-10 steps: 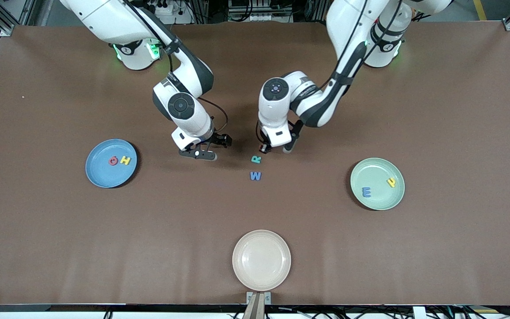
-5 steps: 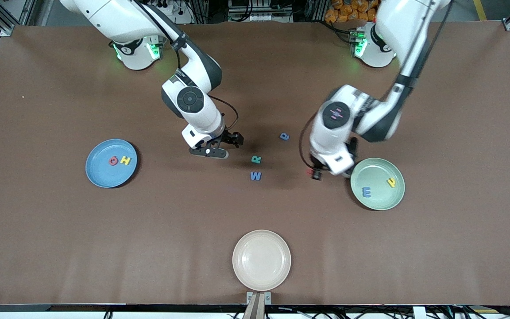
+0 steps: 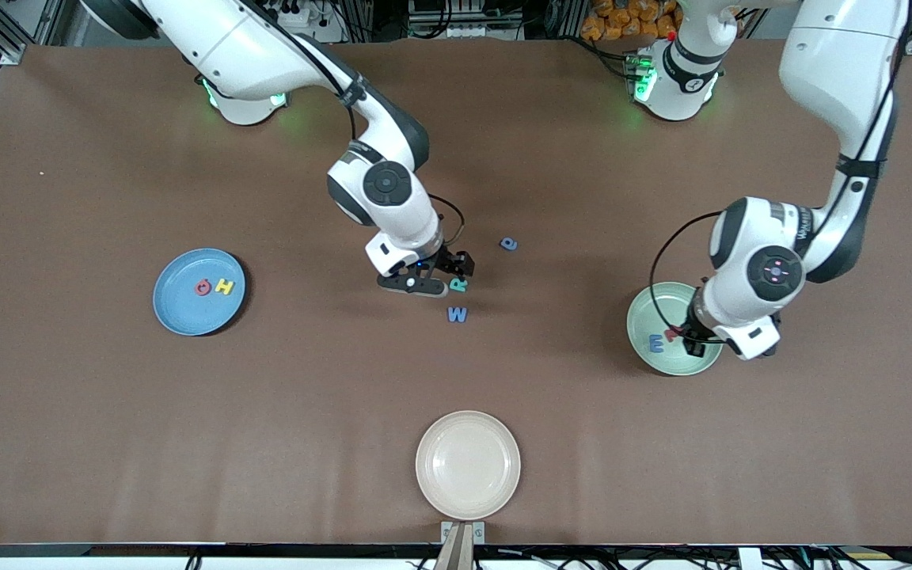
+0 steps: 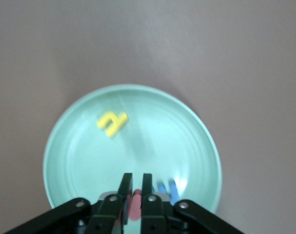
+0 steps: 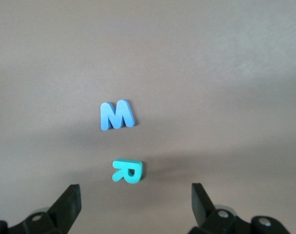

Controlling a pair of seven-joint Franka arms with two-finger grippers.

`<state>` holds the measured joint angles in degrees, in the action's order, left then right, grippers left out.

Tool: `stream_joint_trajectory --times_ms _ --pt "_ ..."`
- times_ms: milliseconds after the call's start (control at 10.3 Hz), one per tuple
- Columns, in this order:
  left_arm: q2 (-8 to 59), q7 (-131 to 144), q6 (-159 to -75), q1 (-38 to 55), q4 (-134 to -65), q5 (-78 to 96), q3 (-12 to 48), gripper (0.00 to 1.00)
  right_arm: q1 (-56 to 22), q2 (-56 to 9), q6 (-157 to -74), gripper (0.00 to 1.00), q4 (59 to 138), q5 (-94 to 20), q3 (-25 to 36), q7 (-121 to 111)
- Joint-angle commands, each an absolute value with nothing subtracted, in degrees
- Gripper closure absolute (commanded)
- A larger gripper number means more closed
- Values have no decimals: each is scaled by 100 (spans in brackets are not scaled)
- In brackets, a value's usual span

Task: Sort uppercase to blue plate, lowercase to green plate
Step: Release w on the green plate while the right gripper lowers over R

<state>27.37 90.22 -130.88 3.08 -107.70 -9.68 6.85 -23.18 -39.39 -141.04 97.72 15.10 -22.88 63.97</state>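
My left gripper (image 3: pixel 682 333) hangs over the green plate (image 3: pixel 646 313), shut on the red m (image 4: pixel 136 207). The yellow y (image 4: pixel 112 123) and the blue E (image 3: pixel 655 343) lie in that plate (image 4: pixel 65 146). The front view hides the y under my left arm. My right gripper (image 3: pixel 434 277) is open and empty, low over the table beside the teal R (image 3: pixel 458 283). In the right wrist view the R (image 5: pixel 128 171) lies just ahead of the spread fingers (image 5: pixel 69 202), with the blue W (image 5: pixel 117 115) farther out. The blue e-like letter (image 3: pixel 508 244) lies on the table. The blue plate (image 3: pixel 179 313) holds the red Q (image 3: pixel 203 286) and the yellow H (image 3: pixel 224 286).
A beige plate (image 3: pixel 467 464) sits near the table's front edge, nearer the front camera than the blue W (image 3: pixel 457 314). The blue plate is toward the right arm's end of the table, the green plate toward the left arm's end.
My left gripper has carried the red m from the middle of the table to over the green plate, uncovering the e-like letter. My right gripper has moved up beside the teal R.
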Motion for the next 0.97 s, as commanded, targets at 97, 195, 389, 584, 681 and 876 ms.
stream_joint_trajectory --times_ms 97,195,389,584,681,876 --pt "2777 9026 -12964 325 -10802 -1090 765 0 -2417 -4700 -14045 3 9037 1741 -2329 6662" --pt "2777 9026 -12964 334 -10802 -1090 765 0 -2452 -4859 -14045 4 8922 1723 -2329 6784" --pt "2777 9026 -12964 386 -10802 -1107 773 0 -2514 -5070 -14080 4 8842 1723 -2329 6829" --pt "2777 9026 -12964 413 -10828 -1116 809 0 -2566 -5229 -14098 6 8728 1723 -2329 6838" --pt "2777 9026 -12964 474 -10837 -1116 809 0 -2593 -5229 -14080 9 8728 1714 -2329 6838" --pt "2777 9026 -12964 492 -10854 -1116 809 0 -2610 -5238 -14089 12 8710 1688 -2338 6917"
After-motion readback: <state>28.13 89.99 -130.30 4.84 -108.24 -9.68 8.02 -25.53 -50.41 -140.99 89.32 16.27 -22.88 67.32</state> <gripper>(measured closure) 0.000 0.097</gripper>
